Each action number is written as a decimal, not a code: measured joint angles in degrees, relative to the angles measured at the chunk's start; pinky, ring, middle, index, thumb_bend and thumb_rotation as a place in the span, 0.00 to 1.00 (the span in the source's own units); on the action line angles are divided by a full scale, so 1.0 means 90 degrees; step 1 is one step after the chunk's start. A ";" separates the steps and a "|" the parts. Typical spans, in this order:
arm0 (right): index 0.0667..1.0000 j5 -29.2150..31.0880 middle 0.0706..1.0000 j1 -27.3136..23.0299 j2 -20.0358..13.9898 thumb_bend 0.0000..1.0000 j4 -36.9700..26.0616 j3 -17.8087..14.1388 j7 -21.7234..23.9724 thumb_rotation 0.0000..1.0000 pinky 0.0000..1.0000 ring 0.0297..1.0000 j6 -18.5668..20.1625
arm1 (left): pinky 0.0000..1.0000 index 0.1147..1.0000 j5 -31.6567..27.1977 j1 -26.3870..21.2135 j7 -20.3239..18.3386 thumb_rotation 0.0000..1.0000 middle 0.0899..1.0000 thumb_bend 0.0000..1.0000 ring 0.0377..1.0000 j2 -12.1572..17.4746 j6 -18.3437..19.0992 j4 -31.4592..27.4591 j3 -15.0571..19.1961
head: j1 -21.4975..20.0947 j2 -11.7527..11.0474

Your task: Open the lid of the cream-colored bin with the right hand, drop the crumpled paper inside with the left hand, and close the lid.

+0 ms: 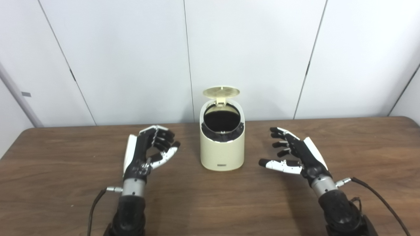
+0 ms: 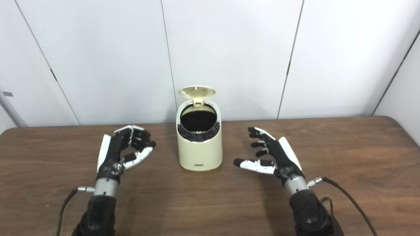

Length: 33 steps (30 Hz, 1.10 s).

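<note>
Cream-coloured plastic bin (image 1: 222, 149) gapes, round lid (image 1: 221, 91) upright; our left hand (image 1: 149, 150) curls on nothing visible, right hand (image 1: 293, 152) splayed empty, so closing clumsily might topple it.

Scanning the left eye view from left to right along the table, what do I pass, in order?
Left hand, fingers curled with no paper visible in it → cream-colored bin with its lid standing open → right hand, open with fingers spread. All sit over the wooden table.
</note>
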 measured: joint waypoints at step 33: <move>0.89 -0.0842 0.91 -0.2081 -0.0689 0.73 0.0132 0.0733 0.1034 0.42 0.81 0.89 -0.0043 | 0.51 0.43 -0.0075 0.0178 -0.0078 0.06 0.65 0.50 0.61 -0.0022 0.0076 0.0214 -0.0036 | 0.0039 -0.0108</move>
